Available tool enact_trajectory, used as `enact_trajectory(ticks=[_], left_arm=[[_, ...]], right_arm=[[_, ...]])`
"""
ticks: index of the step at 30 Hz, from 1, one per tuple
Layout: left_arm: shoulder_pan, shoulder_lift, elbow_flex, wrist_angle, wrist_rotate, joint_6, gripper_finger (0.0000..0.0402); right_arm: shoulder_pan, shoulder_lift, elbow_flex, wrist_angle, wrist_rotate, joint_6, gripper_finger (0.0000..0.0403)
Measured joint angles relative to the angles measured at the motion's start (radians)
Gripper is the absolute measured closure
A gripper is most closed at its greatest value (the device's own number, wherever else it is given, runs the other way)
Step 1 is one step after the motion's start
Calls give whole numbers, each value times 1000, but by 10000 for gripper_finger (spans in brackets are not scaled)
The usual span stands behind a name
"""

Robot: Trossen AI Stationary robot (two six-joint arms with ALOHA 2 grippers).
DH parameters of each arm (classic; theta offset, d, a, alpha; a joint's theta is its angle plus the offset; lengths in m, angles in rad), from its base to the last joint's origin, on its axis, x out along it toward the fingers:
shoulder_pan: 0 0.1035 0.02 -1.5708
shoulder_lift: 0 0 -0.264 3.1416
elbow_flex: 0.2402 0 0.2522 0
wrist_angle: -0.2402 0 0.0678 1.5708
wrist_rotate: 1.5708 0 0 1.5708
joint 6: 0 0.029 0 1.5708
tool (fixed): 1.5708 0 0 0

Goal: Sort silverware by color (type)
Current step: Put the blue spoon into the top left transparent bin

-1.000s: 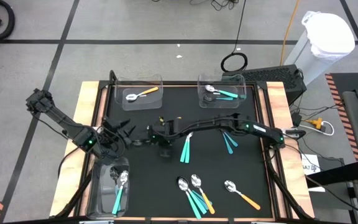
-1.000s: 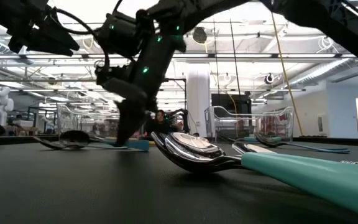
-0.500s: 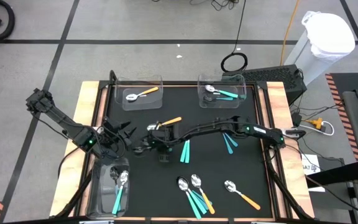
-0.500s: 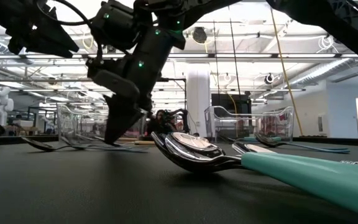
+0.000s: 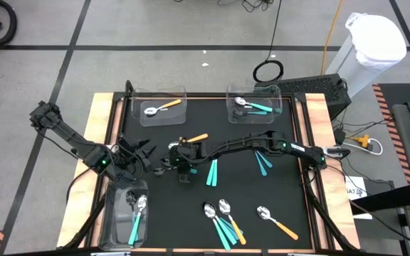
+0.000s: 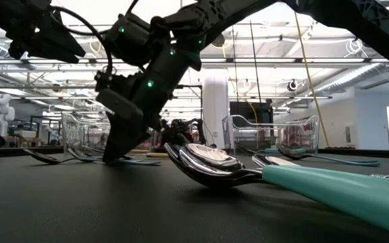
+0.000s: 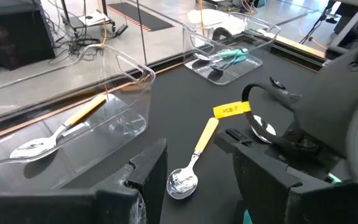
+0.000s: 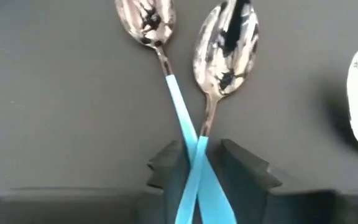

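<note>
I'm partway through, I reckon. On the black table (image 5: 297, 142), about ten loose spoons (image 5: 221, 217) remain unsorted, and the three clear bins (image 5: 280, 96) hold only a few. My left gripper (image 5: 130, 160) waits at the table's left side, its fingers apart and empty. My right gripper (image 8: 197, 152) is mid-table, its fingers parted around two crossed light blue spoons (image 8: 182, 115) lying on the table.

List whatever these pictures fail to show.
- Right wrist view: handle ends of the light blue spoons, cut off by the bottom edge.
- Low view: teal spoon, handle cut off by the right edge.
- High view: spoons in the near-left bin, too small to count.
</note>
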Motion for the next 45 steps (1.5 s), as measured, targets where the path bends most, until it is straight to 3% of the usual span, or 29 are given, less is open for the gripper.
enact_trajectory(ticks=[8, 16, 26, 29, 32, 40, 45], left_arm=[[0, 0, 0, -1, 0, 0, 219], [0, 0, 0, -4, 0, 0, 219], [0, 0, 0, -12, 0, 1, 219], [0, 0, 0, -11, 0, 0, 219], [0, 0, 0, -11, 0, 3, 219], [0, -47, 0, -44, -5, 12, 219], [0, -131, 26, -62, -56, 113, 219]], right_arm=[[-10, -5, -14, -2, -22, 0, 396], [-6, -52, -19, -25, -50, -5, 400], [-4, -101, -17, 10, 6, -56, 403], [-12, -102, -17, 63, 78, -111, 403], [-38, -111, -17, 115, 134, -198, 403], [-151, -113, 79, 156, 134, -365, 403], [-235, -114, 135, 167, 125, -455, 403]])
